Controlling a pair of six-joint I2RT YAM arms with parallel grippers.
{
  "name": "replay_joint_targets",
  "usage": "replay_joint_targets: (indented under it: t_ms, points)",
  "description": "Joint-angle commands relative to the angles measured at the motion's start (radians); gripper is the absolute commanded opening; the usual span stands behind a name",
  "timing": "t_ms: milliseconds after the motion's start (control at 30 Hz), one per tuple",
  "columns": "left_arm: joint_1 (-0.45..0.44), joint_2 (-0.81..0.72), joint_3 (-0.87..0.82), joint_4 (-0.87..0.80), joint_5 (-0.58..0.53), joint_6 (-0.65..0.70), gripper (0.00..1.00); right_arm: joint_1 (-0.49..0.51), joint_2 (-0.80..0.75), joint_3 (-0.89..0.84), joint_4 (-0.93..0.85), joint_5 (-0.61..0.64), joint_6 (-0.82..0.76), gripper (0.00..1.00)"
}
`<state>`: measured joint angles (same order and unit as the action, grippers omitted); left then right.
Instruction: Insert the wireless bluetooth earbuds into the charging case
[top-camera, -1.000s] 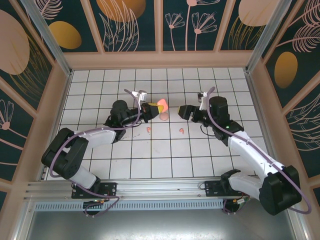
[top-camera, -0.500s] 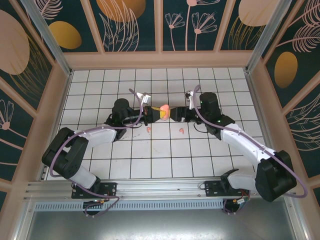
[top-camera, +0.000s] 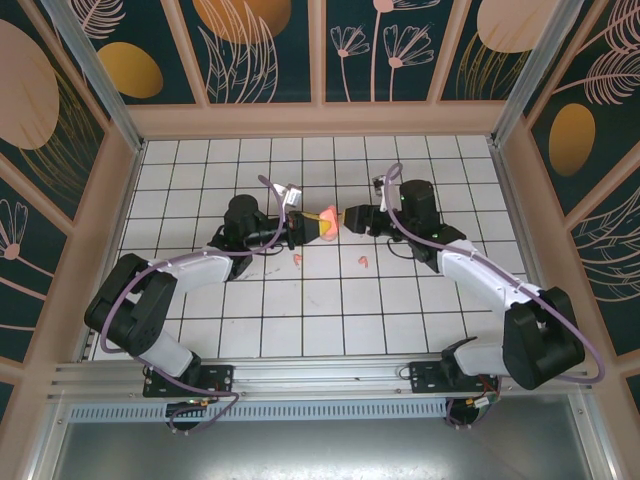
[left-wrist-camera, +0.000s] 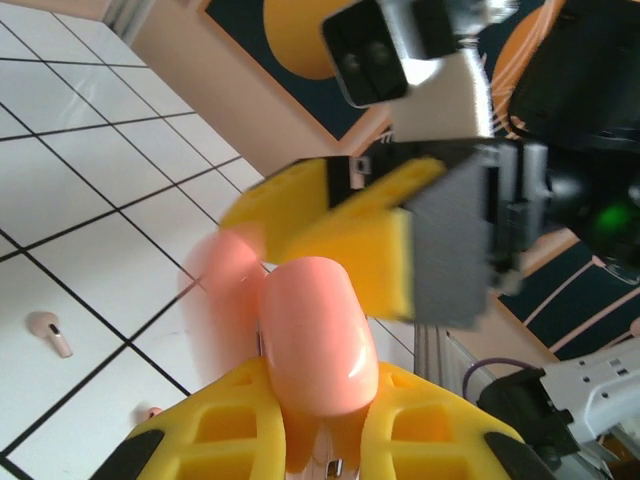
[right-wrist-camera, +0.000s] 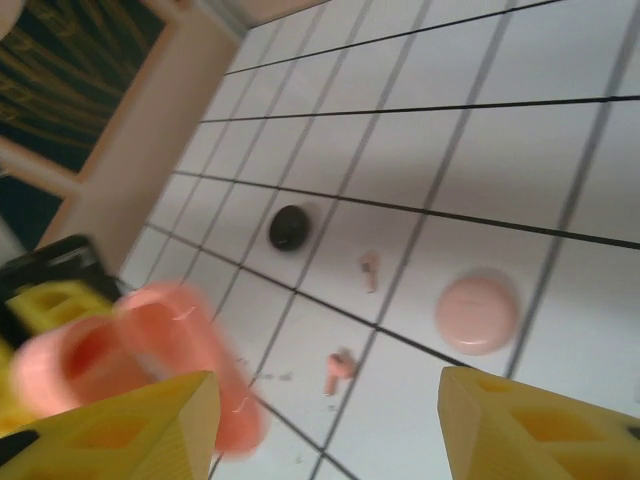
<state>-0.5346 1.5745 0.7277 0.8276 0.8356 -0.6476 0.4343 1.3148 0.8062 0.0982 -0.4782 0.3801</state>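
Clamped tight with the left gripper (top-camera: 308, 223) on a coral-salmon charging case (left-wrist-camera: 318, 340), own yellow fingers (left-wrist-camera: 205, 435) pressed against either side of its lower half. Held up off the white tiled table (top-camera: 200, 180), near the middle, top end turned toward the other arm. Hinged open, going by the right wrist view, with the hollow of the shell facing that camera. Too blurred there to make out anything inside.

Met almost tip to tip by the right gripper (top-camera: 352, 217). Spread apart at the jaws, with bare tile visible between its two yellow fingertips (right-wrist-camera: 470, 395) in its own camera. Closed on nothing. Set with one finger just beside the open lid of the case; touching or not, cannot tell through the blur.

Down on the tiles below the held case: one pink earbud (top-camera: 298, 258) on the left arm's side and a second earbud (top-camera: 364, 262) on the right arm's side, both loose, apart from each other and outside any case.

Also resting on the table, from the right wrist: a closed pale pink case (right-wrist-camera: 477, 313) and, farther off, a small black rounded case (right-wrist-camera: 288, 228), with one of the earbuds lying roughly between them.

Farther back, reaching in from the near edge: left arm (top-camera: 190, 270) and right arm (top-camera: 480, 285), each trailing a lilac cable.
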Motion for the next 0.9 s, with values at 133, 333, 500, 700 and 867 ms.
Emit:
replay_joint_targets:
  t_ms: [133,333,500,700,867]
  points:
    - [-0.006,-0.024,0.021,0.047,0.042,0.003,0.00,-0.025,-0.077,-0.040,0.005,-0.029,0.017,0.60]
    - [-0.007,-0.016,0.029,0.063,0.062,-0.006,0.00,-0.027,-0.121,-0.057,0.025,-0.206,0.021,0.54]
    - [-0.005,-0.019,0.019,0.138,0.062,-0.050,0.00,-0.028,-0.099,-0.081,0.098,-0.249,0.076,0.46]
    - [-0.007,-0.019,-0.031,0.324,0.018,-0.152,0.00,-0.036,-0.088,-0.147,0.303,-0.278,0.252,0.45]
    - [-0.007,0.001,-0.066,0.459,-0.010,-0.223,0.00,-0.038,-0.093,-0.182,0.435,-0.298,0.360,0.45]
